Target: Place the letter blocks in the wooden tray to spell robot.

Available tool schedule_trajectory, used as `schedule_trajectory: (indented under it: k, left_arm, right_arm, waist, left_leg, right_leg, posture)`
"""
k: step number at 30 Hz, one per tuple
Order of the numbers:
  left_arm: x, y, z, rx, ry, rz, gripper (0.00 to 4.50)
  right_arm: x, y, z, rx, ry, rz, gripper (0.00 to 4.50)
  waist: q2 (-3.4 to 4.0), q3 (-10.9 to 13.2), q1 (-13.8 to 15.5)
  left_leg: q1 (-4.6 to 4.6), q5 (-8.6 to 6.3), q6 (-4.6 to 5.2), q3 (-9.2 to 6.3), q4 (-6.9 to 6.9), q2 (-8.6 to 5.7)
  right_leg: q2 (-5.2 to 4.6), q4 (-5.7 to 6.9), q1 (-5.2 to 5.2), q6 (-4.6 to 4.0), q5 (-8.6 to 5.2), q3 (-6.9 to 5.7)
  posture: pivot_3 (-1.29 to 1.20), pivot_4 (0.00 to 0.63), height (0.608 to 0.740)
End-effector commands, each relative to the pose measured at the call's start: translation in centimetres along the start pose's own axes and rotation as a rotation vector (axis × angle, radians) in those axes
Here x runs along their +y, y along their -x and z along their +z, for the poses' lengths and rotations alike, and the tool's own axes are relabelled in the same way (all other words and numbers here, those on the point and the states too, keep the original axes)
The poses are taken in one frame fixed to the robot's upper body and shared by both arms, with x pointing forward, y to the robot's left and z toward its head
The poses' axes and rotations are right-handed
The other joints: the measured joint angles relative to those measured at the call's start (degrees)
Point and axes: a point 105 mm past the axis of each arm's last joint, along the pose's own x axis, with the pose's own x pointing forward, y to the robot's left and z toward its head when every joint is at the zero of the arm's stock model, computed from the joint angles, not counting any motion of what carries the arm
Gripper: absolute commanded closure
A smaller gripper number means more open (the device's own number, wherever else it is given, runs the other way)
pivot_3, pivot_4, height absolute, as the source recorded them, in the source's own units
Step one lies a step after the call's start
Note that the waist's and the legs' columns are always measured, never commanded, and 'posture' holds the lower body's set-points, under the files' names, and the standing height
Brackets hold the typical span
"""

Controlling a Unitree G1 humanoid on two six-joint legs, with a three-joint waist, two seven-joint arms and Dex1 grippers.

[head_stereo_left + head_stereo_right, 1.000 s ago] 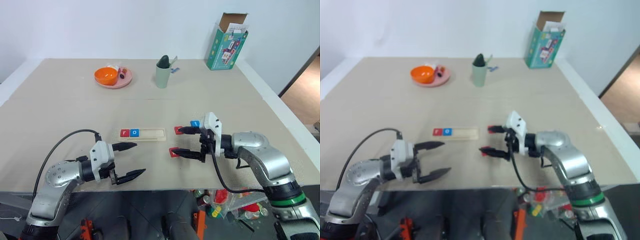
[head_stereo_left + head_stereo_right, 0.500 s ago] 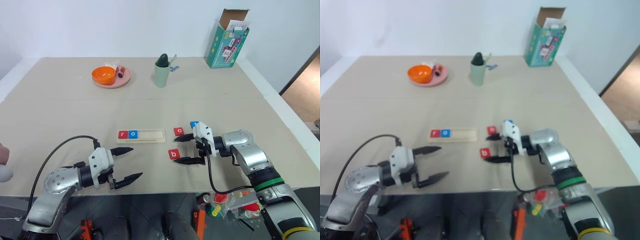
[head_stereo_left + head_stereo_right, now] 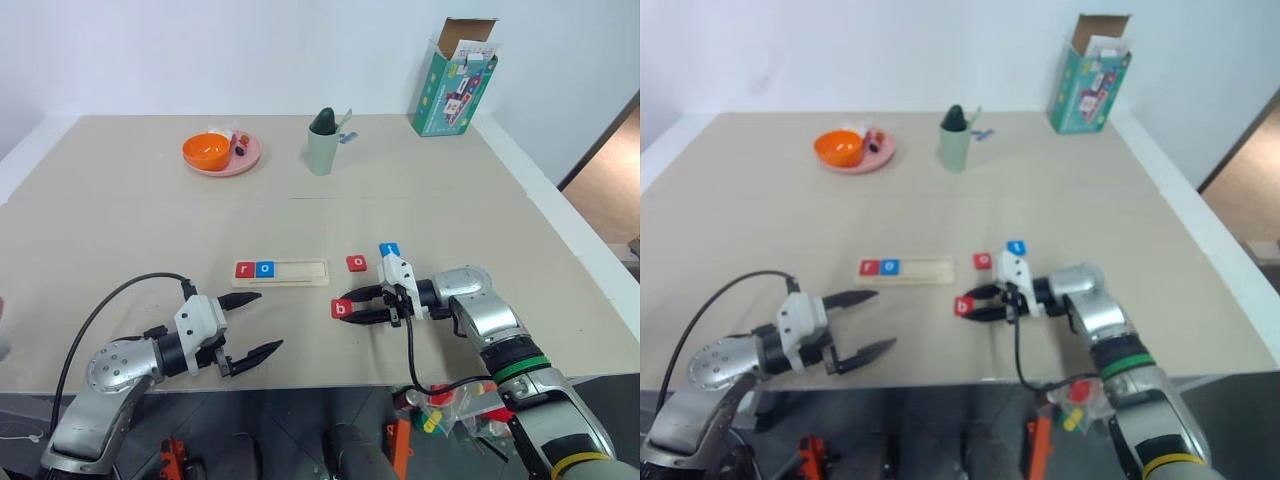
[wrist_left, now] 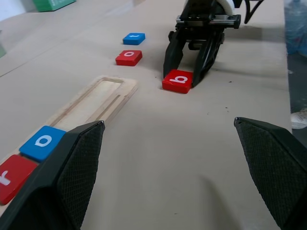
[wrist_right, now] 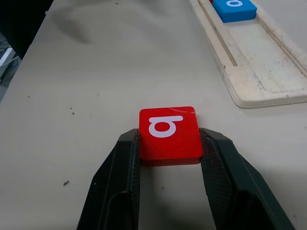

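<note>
The wooden tray (image 3: 300, 271) lies mid-table with a red r block (image 3: 245, 269) and a blue o block (image 3: 265, 268) at its left end. To its right, a red b block (image 3: 342, 309) lies flat on the table. My right gripper (image 3: 348, 309) is shut on it, and in the right wrist view both fingers (image 5: 120, 177) press the sides of the b block (image 5: 169, 132). A red o block (image 3: 357, 263) and a blue t block (image 3: 389, 249) lie just behind. My left gripper (image 3: 270, 320) hovers open near the table's front edge, holding nothing.
At the back stand a pink plate (image 3: 245, 160) with an orange bowl, a green cup (image 3: 324, 148) and a green carton (image 3: 455, 85). The rest of the tray groove (image 4: 96, 98) right of the blue o is bare.
My right gripper came down to the table and closed its fingers on the red b block. The left gripper stayed open in about the same place.
</note>
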Motion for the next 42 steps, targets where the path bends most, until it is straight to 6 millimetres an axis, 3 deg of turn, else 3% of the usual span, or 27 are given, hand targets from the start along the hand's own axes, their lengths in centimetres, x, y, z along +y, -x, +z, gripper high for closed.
schedule_trajectory:
  k: [1, 6, 14, 23, 35, 42]
  left_arm:
    - [1.1, 0.9, 0.7, -0.015, -0.038, 0.092, 0.0]
    - [2.5, 1.6, 0.4, -0.012, -0.017, 0.202, 0.0]
    - [3.4, 1.7, 0.3, -0.009, -0.018, 0.264, 0.0]
    - [3.2, 1.3, 0.2, -0.007, -0.029, 0.26, 0.0]
    - [3.0, 1.2, 0.5, -0.01, -0.029, 0.265, 0.0]
    - [2.8, 1.3, 0.6, -0.003, -0.03, 0.272, 0.0]
  right_arm:
    - [-1.1, -0.5, 5.1, -0.117, 0.067, -0.023, 3.29]
    - [-2.8, -3.4, 8.1, -0.132, 0.074, -0.046, 3.29]
    - [-5.0, -6.4, 7.8, -0.032, 0.132, -0.061, 3.29]
    - [-5.4, -7.1, 6.9, 0.023, 0.165, -0.028, 3.29]
    - [-5.8, -9.0, 7.9, 0.02, 0.166, -0.027, 3.29]
    - [-6.0, -8.6, 7.3, 0.043, 0.159, -0.029, 3.29]
  waist:
    - [0.03, 0.02, -0.26]
    - [0.05, 0.03, -0.66]
    - [0.03, 0.03, -1.09]
    - [0.04, 0.03, -1.48]
    - [0.06, 0.04, -1.63]
    - [0.06, 0.04, -1.64]
  left_leg:
    - [0.0, 0.0, 0.0, -0.01, 0.0, 0.01]
    - [0.0, 0.01, 0.0, -0.05, -0.01, 0.03]
    - [-0.1, 0.0, -0.02, -0.04, -0.07, -0.05]
    - [-0.07, -0.01, -0.03, -0.1, -0.24, -0.01]
    - [-0.06, -0.01, -0.03, -0.1, -0.24, 0.0]
    - [-0.08, -0.01, -0.03, -0.1, -0.24, 0.0]
  right_leg:
    - [0.01, 0.01, 0.0, 0.0, 0.0, 0.0]
    - [0.05, 0.03, -0.03, -0.05, 0.04, -0.04]
    - [-0.09, 0.01, -0.04, 0.15, -0.02, -0.11]
    - [-0.03, 0.01, -0.08, 0.19, 0.0, -0.16]
    - [-0.04, 0.02, -0.08, 0.17, 0.02, -0.18]
    - [-0.05, 0.02, -0.09, 0.17, -0.01, -0.18]
  posture:
    - [0.0, 0.15, 0.74]
    - [0.0, 0.15, 0.74]
    - [0.0, 0.15, 0.74]
    - [0.0, 0.15, 0.74]
    - [0.0, 0.15, 0.74]
    - [0.0, 0.15, 0.74]
